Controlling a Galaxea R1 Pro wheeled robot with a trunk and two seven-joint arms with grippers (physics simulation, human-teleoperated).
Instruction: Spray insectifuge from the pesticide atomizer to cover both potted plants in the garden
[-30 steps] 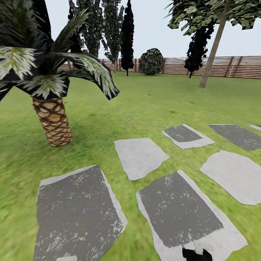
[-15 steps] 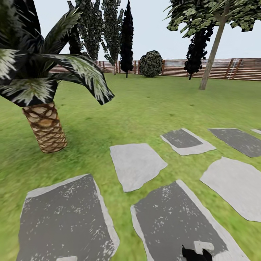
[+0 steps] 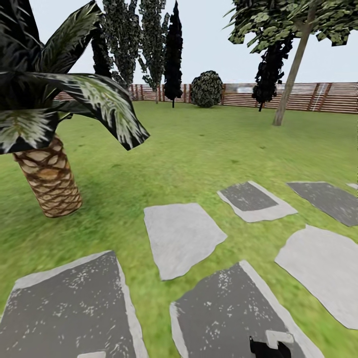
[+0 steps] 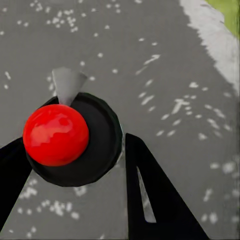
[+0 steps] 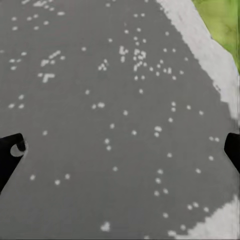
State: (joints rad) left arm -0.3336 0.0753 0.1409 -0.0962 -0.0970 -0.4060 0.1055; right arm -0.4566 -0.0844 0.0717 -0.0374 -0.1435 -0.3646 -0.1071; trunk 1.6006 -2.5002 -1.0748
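Note:
A small dark, rounded pesticide atomizer (image 4: 97, 150) with a red ball on top and a grey nozzle sits between the black fingers of my left gripper (image 4: 75, 145), which is shut on it above a dark grey paving stone. In the right wrist view my right gripper (image 5: 122, 147) is open, its fingertips at the picture's two edges with only speckled grey stone between them. A black, white-tipped gripper part (image 3: 271, 344) pokes in at the head view's lower edge. The potted plants are out of view.
A scaly-trunked palm (image 3: 47, 184) stands close on the left, its fronds hanging over the lawn. Flat stepping stones (image 3: 181, 236) lie in the grass ahead and to the right. A round dark bush (image 3: 207, 88), a leaning tree (image 3: 288, 84) and a wooden fence (image 3: 318, 95) stand far back.
The whole head view has shifted: the palm and stones slid toward the left and lower edge, so the camera moved. The gripper part at the lower edge kept its place.

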